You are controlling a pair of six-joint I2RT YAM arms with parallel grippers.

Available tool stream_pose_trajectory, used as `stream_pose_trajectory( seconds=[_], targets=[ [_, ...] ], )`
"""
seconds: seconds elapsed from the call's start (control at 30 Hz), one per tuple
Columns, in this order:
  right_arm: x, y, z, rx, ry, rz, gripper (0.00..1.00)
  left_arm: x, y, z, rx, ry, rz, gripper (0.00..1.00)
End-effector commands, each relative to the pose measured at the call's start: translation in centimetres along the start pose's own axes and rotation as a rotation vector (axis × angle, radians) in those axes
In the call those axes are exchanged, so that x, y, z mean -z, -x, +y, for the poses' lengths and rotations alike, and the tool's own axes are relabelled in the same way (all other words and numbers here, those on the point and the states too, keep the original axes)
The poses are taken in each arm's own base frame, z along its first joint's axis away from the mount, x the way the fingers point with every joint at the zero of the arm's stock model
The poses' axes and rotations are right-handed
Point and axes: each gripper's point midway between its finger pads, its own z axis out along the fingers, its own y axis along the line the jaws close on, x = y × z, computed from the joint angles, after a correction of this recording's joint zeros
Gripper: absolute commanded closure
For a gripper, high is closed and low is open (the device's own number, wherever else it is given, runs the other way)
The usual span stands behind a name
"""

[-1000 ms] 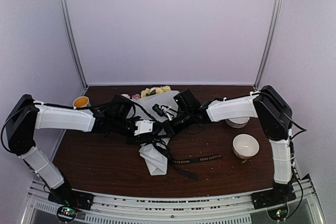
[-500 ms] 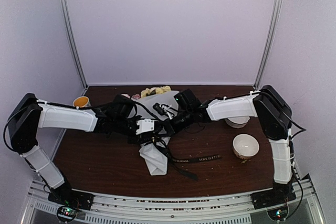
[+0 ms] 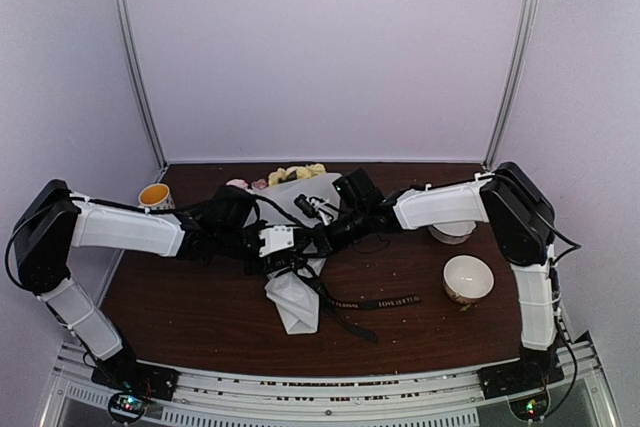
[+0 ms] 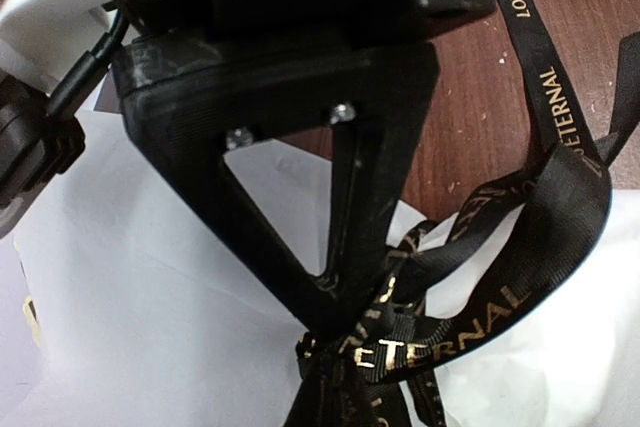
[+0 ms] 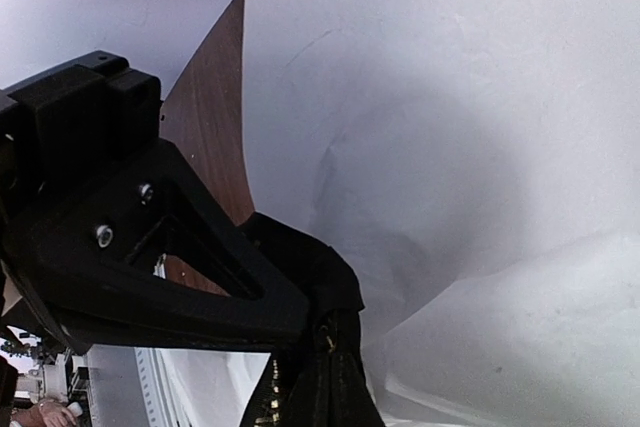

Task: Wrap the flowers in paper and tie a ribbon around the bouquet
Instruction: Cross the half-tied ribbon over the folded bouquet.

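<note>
One bouquet point(image 3: 292, 303) lies near the middle of the table point(image 3: 190, 309). Its narrow tip points to 6 o'clock, and the flowers point(image 3: 297, 174) show at the wide end, at 12 o'clock close to the far edge. The ribbon point(image 3: 385, 303) crosses the paper point(image 4: 150, 297) at mid-length in a bunched tangle. One loose tail trails toward 3 o'clock and a shorter one toward 5 o'clock.

The left gripper point(image 4: 333, 309) is pinched tight on the ribbon at that tangle, and the right gripper point(image 5: 318, 332) is clamped on a black fold of it just beside. Both arms reach in from 9 and 3 o'clock and crowd the centre.

A white bowl point(image 3: 468, 278) sits at 3 o'clock beyond the tail's end. A second bowl point(image 3: 452, 233) is at 2 o'clock and an orange cup point(image 3: 154, 194) at 10 o'clock. Bare wood lies at 7 to 8 o'clock, out to the near edge.
</note>
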Motion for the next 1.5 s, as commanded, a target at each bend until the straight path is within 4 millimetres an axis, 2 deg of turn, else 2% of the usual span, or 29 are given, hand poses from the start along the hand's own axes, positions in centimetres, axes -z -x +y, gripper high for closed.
stream_pose_trajectory(
  seconds=[0.0,0.17,0.43,0.6,0.7,1.03,1.4,1.47],
  targets=[
    [-0.2,0.4,-1.6,-0.034,-0.04,-0.02,0.96,0.8,1.6,1.3,0.015,0.061,-0.056,1.0],
    [0.1,0.2,-2.4,-0.052,-0.074,-0.018,0.93,0.9,1.6,1.1,0.03,0.056,-0.07,1.0],
    [0.1,0.3,-2.8,-0.074,-0.082,-0.027,0.94,0.5,1.4,-0.9,0.068,-0.045,-0.081,1.0],
    [0.2,0.8,-2.6,-0.073,-0.079,-0.043,1.0,0.2,1.0,-1.9,0.069,-0.077,-0.076,1.0],
    [0.1,0.8,-2.0,-0.067,-0.048,-0.045,1.0,-0.3,0.6,-2.4,0.069,-0.089,-0.053,1.0],
    [0.3,1.2,-1.9,-0.06,-0.046,-0.057,1.0,-1.3,-0.6,-3.9,0.044,-0.111,0.013,1.0],
    [0.6,1.1,-2.0,-0.06,-0.056,-0.067,1.0,-1.9,-1.4,-3.8,0.061,-0.088,0.036,1.0],
    [0.7,1.0,-1.5,-0.051,-0.025,-0.067,0.94,-2.0,-1.3,-3.8,0.061,-0.086,0.031,1.0]
  ],
)
